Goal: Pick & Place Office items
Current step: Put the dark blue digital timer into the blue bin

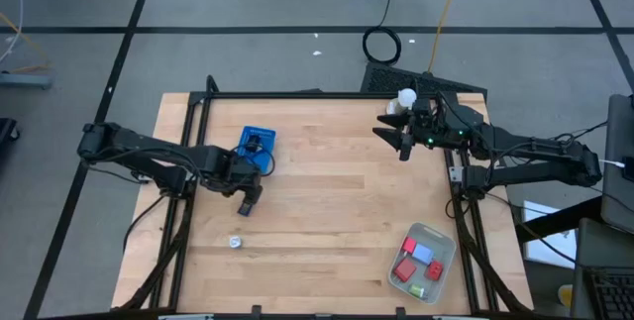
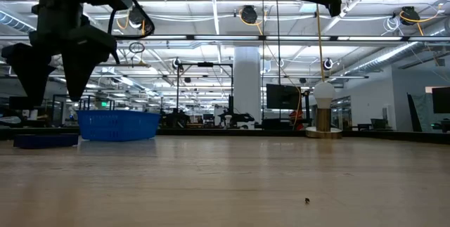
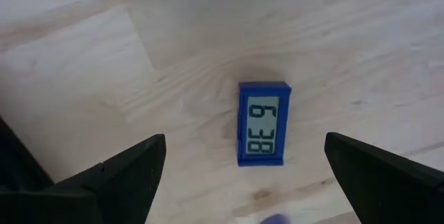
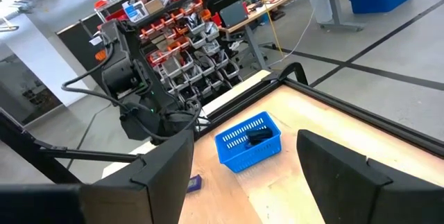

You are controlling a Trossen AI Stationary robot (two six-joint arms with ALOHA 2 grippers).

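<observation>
The left gripper (image 3: 243, 175) hangs with its dark fingers (image 3: 118, 179) spread wide and empty, pointing down over a small blue rectangular digital clock (image 3: 263, 123) lying flat on the pale wooden table (image 1: 327, 191), left of centre; its display reads 6:38. The left arm stretches in low from the left edge. The right gripper (image 1: 404, 144), fingers parted and holding nothing, hovers at upper right. Red, blue and green office items (image 1: 420, 263) sit in the translucent rectangular tray (image 1: 443, 240), lower right.
</observation>
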